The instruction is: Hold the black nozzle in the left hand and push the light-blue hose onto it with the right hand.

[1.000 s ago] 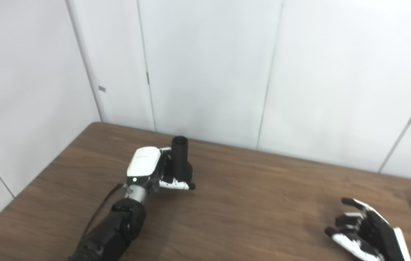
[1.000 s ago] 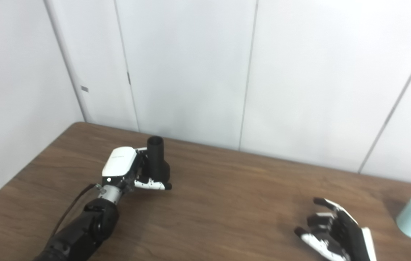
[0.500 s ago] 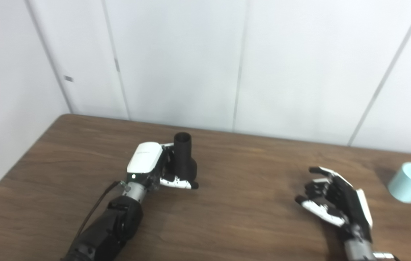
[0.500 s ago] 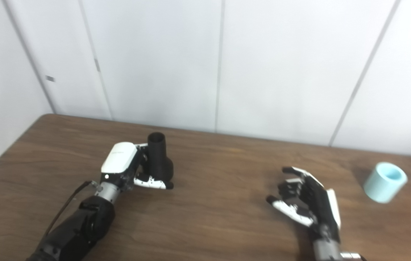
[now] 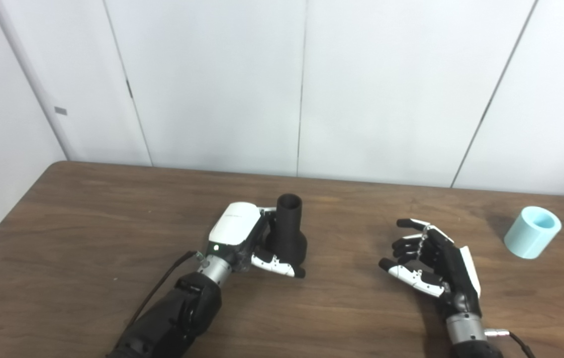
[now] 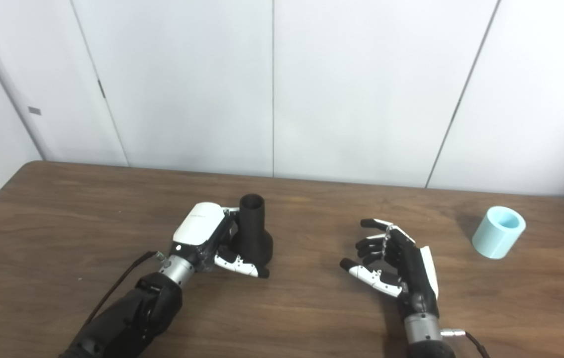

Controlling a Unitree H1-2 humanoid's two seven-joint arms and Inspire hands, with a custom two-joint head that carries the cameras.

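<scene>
The black nozzle (image 5: 289,226) stands upright near the table's middle, its open mouth up. My left hand (image 5: 242,236) is shut on its wide base, fingers behind and thumb across the front. My right hand (image 5: 433,266) is open to the right of the nozzle, palm facing left and fingers loosely curled, holding nothing. The light-blue hose (image 5: 533,232), a short tube, stands upright on the table at the far right, about a hand's width beyond my right hand.
The brown wooden table (image 5: 88,214) reaches back to white wall panels (image 5: 212,84). Its left edge runs along the lower left of the picture. A thin cable (image 5: 162,283) trails from my left wrist.
The camera has swung right, bringing the hose fully into view. My left hand has carried the nozzle right, toward the table's middle. The right hand stays open near the hose.
</scene>
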